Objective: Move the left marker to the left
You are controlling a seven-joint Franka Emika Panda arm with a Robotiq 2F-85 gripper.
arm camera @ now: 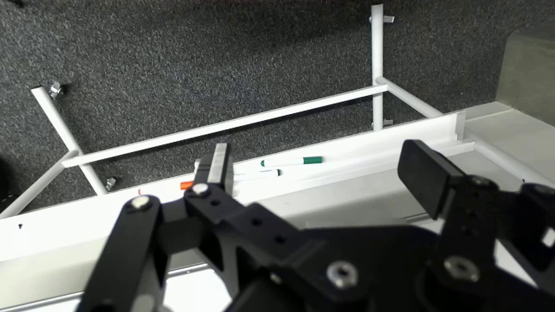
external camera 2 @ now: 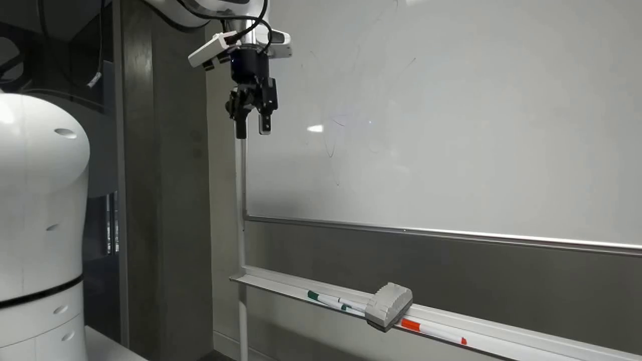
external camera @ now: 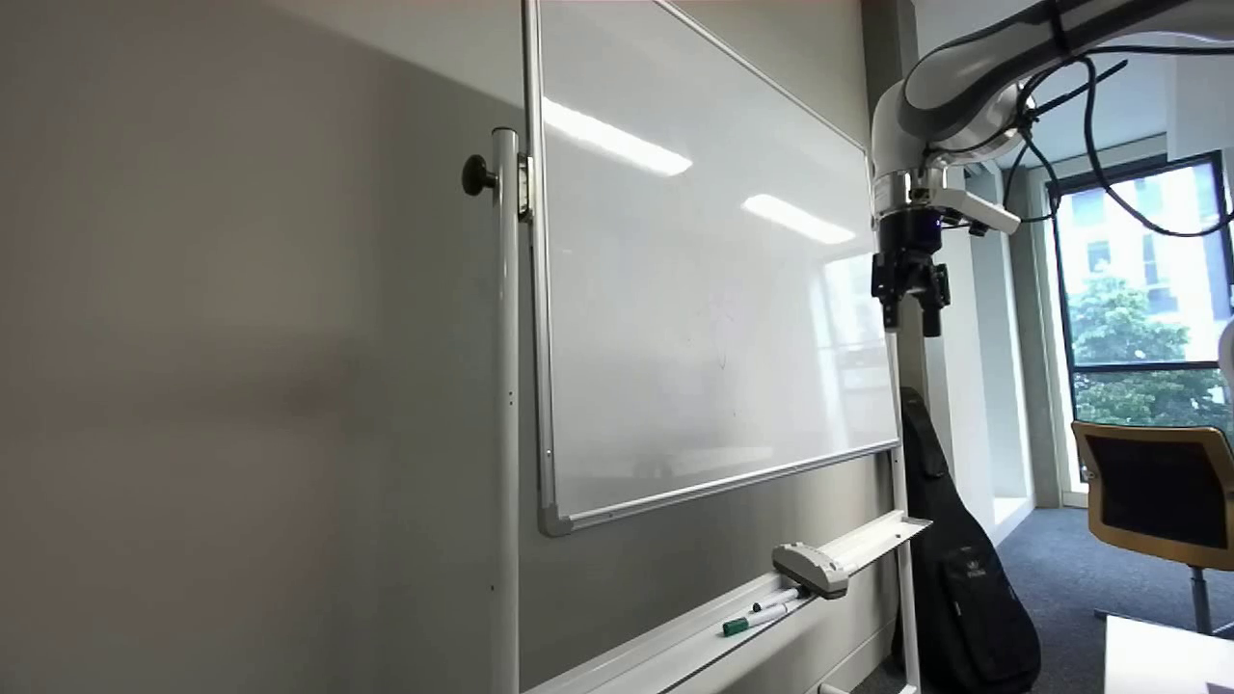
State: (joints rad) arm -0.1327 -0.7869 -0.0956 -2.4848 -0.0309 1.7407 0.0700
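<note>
A white marker with a green cap [external camera 2: 328,301] lies on the white tray [external camera 2: 273,282] below the whiteboard; it also shows in an exterior view [external camera: 759,619] and in the wrist view [arm camera: 286,162]. Beside it lies a second white marker [arm camera: 256,175] with a dark green end, partly hidden by the eraser in an exterior view [external camera 2: 355,305]. A white marker with a red cap [external camera 2: 435,331] lies on the eraser's other side; its cap shows in the wrist view [arm camera: 186,185]. My gripper [external camera 2: 253,131] is open and empty, high above the tray, fingers down; the wrist view shows it too [arm camera: 318,169].
A grey eraser [external camera 2: 388,306] sits across the tray between the markers. The whiteboard [external camera: 713,289] stands beside the arm, with its lower edge above the tray. White frame legs [arm camera: 225,125] stand on the carpet. A black instrument bag [external camera: 964,578] leans near the tray's end.
</note>
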